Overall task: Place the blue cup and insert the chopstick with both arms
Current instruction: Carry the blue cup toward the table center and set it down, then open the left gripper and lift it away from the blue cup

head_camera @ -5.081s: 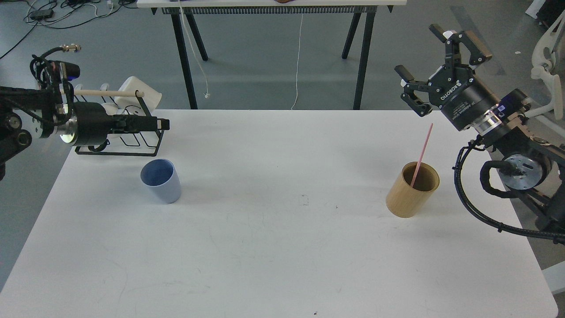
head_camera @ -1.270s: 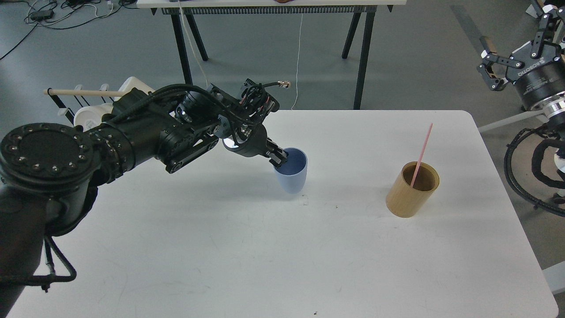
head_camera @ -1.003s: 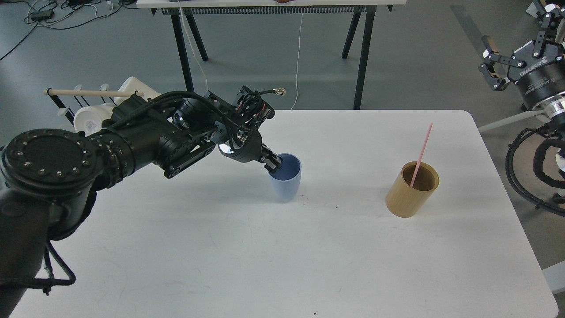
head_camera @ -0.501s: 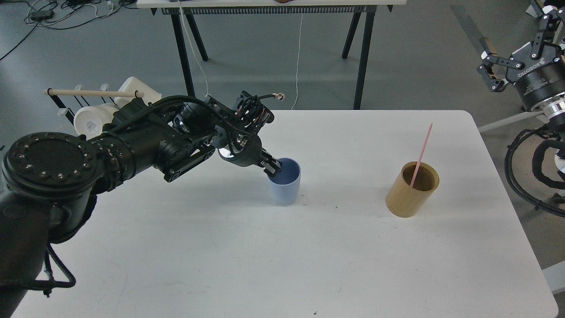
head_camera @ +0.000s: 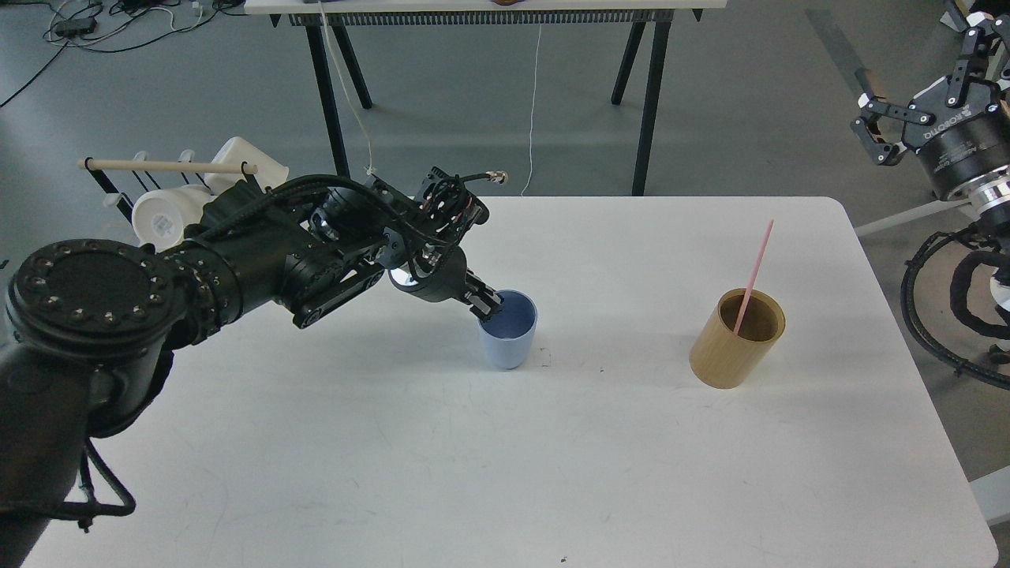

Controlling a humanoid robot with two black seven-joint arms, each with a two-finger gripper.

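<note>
- The left arm (head_camera: 260,252) reaches in from the left edge across the white table (head_camera: 505,473), its thick black links lying over the table's left half.
- The left gripper (head_camera: 488,306) sits at the far-left rim of the blue cup (head_camera: 506,347), pointing down and to the right.
- Its fingers look pinched on the rim, one tip over the darker inside and the other against the outer wall (the tips are small and dark, so the exact contact is hard to read).
- The cup stands upright near the middle of the table, a little left of centre, its mouth open upward; whether its base rests fully on the table I cannot tell.
- The bamboo holder (head_camera: 730,347) stands upright on the right half of the table, well apart from the cup.
- The pink chopstick (head_camera: 756,268) stands in the holder, leaning up and to the right, its upper part rising clear above the rim.
- The right gripper (head_camera: 919,106) hangs off the table, high at the right edge, well apart from the holder and the chopstick.
- Its fingers are spread apart, holding nothing.
- A rack (head_camera: 170,167) with white mugs (head_camera: 162,217) stands behind the left arm, at the far-left corner of the table.
- A second table's dark legs (head_camera: 643,95) stand on the grey floor beyond.
</note>
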